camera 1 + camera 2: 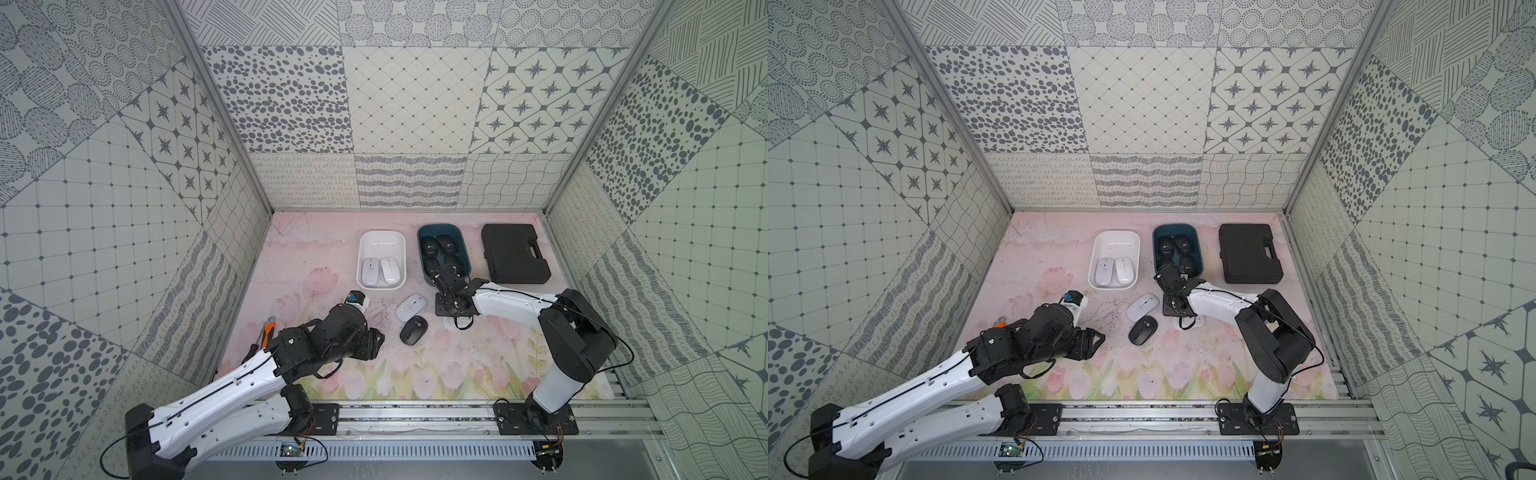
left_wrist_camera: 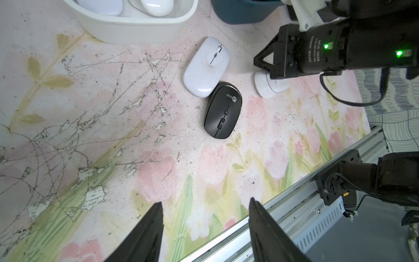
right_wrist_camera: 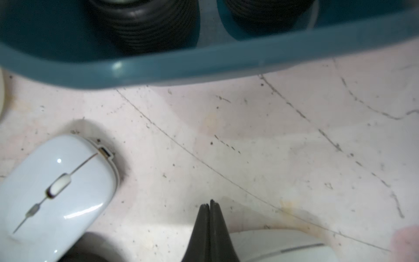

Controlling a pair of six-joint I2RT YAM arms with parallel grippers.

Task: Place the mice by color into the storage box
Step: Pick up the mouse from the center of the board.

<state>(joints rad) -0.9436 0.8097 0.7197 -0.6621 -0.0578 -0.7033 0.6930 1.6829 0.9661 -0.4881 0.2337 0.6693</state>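
A white mouse (image 1: 410,306) and a black mouse (image 1: 413,329) lie touching on the mat, also in the left wrist view as the white mouse (image 2: 206,68) and black mouse (image 2: 223,111). Another white mouse (image 2: 268,88) lies partly hidden under the right wrist. The white storage box (image 1: 381,239) holds two white mice (image 1: 369,271). The teal storage box (image 1: 463,249) holds several black mice (image 1: 430,248). My left gripper (image 1: 377,338) (image 2: 206,202) hangs open and empty, left of the loose pair. My right gripper (image 1: 436,277) (image 3: 209,203) is shut and empty by the teal box's near rim (image 3: 158,70).
A black hard case (image 1: 515,253) lies right of the teal box. An orange-handled tool (image 1: 268,328) lies by the left wall, partly under my left arm. The metal rail (image 1: 415,415) runs along the front edge of the mat.
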